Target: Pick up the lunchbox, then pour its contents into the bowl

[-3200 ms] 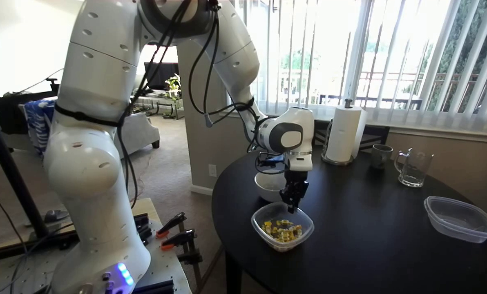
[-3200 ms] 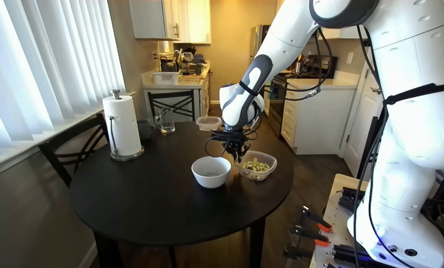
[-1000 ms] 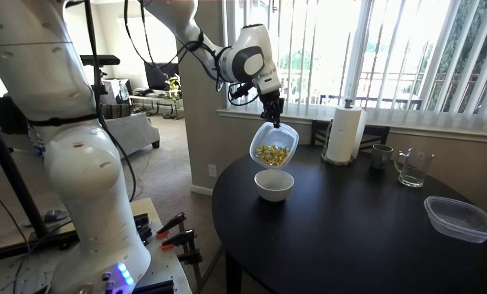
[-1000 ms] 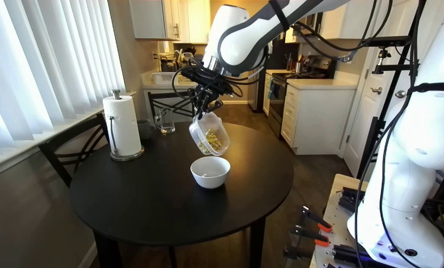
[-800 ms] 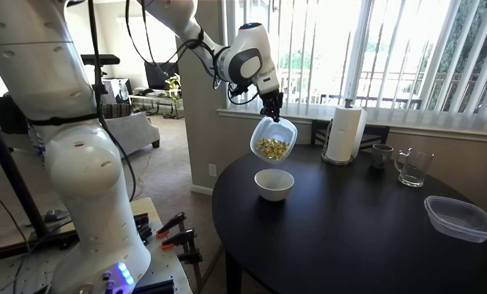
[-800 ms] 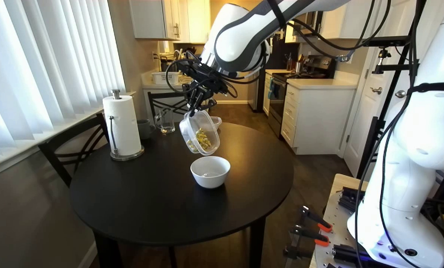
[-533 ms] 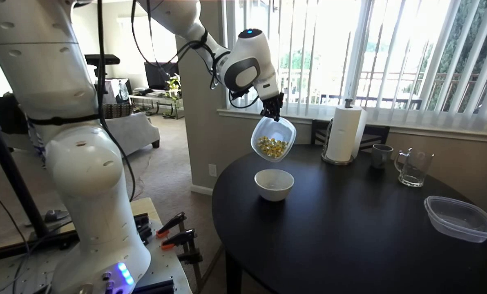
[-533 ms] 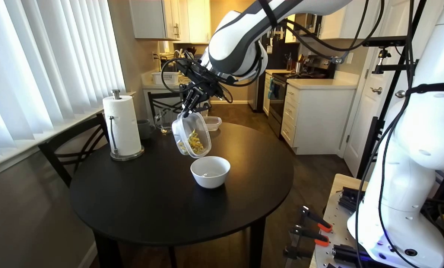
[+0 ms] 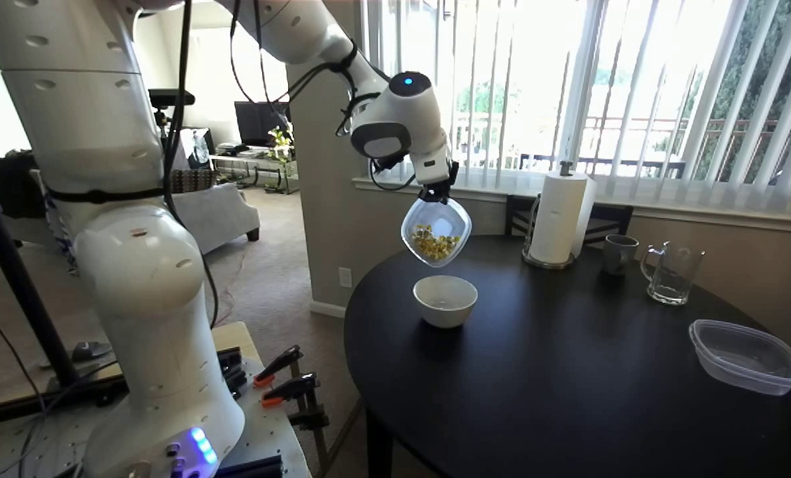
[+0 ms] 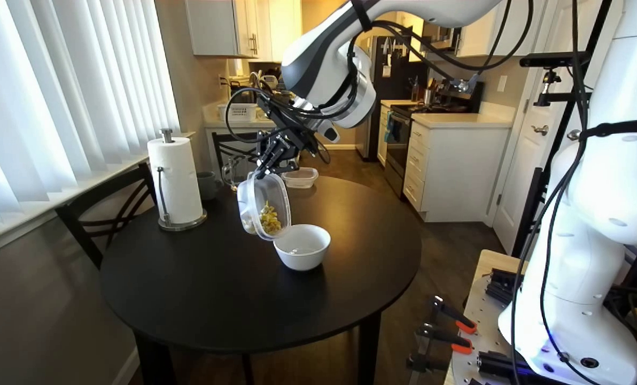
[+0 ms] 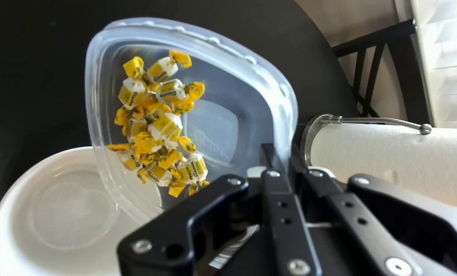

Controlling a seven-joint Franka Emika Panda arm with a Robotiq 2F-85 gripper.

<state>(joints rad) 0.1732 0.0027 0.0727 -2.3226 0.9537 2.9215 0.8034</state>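
Note:
The lunchbox [image 9: 447,216] is clear plastic and hangs steeply tilted in the air, just above the bowl [image 9: 444,302]. My gripper [image 11: 282,153] is shut on its upper rim; the gripper also shows in both exterior views [image 9: 437,197] [image 10: 262,172]. The contents [image 11: 155,134], yellow and white wrapped candies, lie bunched inside the lunchbox [image 11: 213,130] at its low side. The bowl [image 10: 301,254] is white, upright on the table, its inside bare. In an exterior view the lunchbox's [image 10: 249,206] low rim overlaps the bowl's edge. In the wrist view the bowl [image 11: 71,214] is partly behind that rim.
A paper towel roll [image 9: 561,219] on a metal stand is near the window, close to the gripper in the wrist view [image 11: 397,161]. A grey mug [image 9: 618,254], a glass mug [image 9: 671,275] and a flatter clear container [image 9: 747,358] stand on the dark round table [image 10: 201,299].
The lunchbox stood on the table 3.2 seconds ago; it is now lifted and tilted above the bowl. Over the last half second it moved slightly lower and tilted further, with candies still inside.

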